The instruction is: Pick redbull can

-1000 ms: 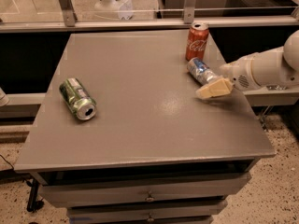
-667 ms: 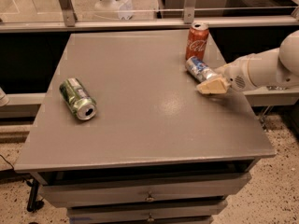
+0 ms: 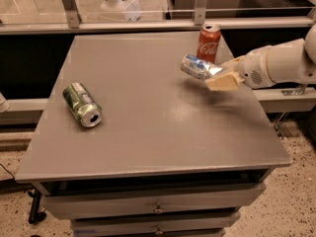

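The redbull can is slim, silver and blue. It hangs on its side above the right part of the grey table, with a shadow under it. My gripper reaches in from the right on a white arm and is shut on the can's right end, its tan fingers around it. The can's left end sticks out free toward the table's middle.
A red Coca-Cola can stands upright just behind the held can, near the table's back right corner. A green and silver can lies on its side at the left. Drawers sit under the table top; a glass rail runs behind.
The gripper has lifted the redbull can off the table and carried it a little leftward. The Coca-Cola can and green can have not moved.
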`<control>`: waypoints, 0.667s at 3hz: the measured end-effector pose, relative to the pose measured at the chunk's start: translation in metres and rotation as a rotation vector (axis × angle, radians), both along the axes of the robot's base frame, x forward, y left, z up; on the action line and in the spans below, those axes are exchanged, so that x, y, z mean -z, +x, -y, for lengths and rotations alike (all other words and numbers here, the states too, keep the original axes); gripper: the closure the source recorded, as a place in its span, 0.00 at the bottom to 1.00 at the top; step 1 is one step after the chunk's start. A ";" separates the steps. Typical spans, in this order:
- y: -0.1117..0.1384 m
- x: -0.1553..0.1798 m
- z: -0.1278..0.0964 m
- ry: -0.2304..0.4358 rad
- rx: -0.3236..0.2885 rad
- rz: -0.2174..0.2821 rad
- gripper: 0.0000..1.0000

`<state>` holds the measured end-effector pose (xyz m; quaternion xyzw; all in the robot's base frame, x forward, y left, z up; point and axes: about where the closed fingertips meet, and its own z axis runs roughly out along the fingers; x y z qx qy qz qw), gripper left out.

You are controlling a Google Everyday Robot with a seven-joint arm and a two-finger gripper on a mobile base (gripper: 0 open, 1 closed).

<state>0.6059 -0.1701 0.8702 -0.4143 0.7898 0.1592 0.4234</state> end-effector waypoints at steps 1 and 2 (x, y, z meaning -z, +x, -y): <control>-0.011 -0.041 -0.019 0.068 -0.089 0.028 1.00; -0.013 -0.046 -0.022 0.076 -0.102 0.028 1.00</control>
